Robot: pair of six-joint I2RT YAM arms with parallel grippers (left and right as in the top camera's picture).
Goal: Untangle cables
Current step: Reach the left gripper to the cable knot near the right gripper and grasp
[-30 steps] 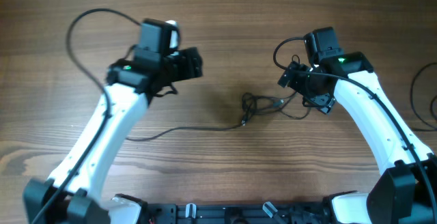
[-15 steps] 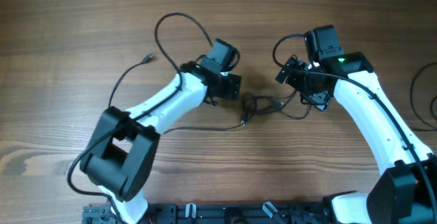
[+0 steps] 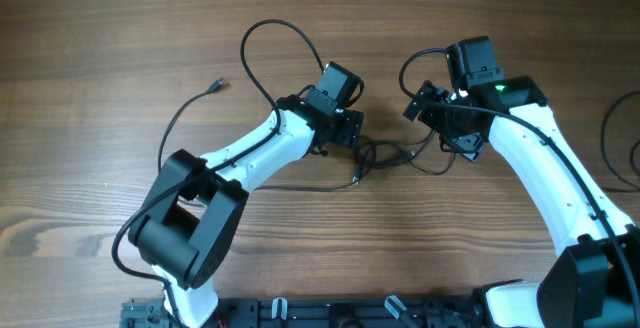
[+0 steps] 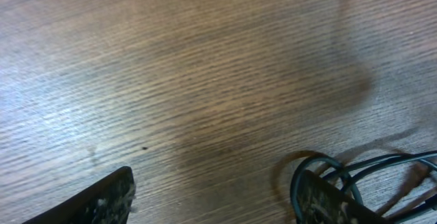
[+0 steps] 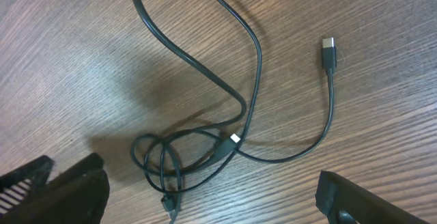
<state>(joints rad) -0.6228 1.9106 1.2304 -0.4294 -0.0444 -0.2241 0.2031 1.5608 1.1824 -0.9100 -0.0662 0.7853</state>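
The cables [image 3: 378, 154] are thin black cords knotted in a small tangle at mid-table. One strand runs left from the tangle [image 3: 300, 186], and a plug end [image 3: 215, 86] lies far left. My left gripper [image 3: 350, 134] is open at the tangle's left edge. In the left wrist view the loops [image 4: 355, 173] lie by the right finger of my left gripper [image 4: 212, 203], with nothing between the jaws. My right gripper [image 3: 452, 138] is open just right of the tangle. In the right wrist view my right gripper [image 5: 212, 197] hangs over the knot [image 5: 184, 156], and a USB plug [image 5: 329, 52] lies loose.
The table is brown wood [image 3: 100, 28]. The left arm's thicker wire [image 3: 270, 33] loops behind it. Another dark cord [image 3: 608, 138] sits at the far right edge. The arm bases stand along the front edge [image 3: 330, 313].
My left arm has swung from the left side to the centre, bringing its gripper to the tangle's left edge. The right arm has barely moved. The tangle lies where it was.
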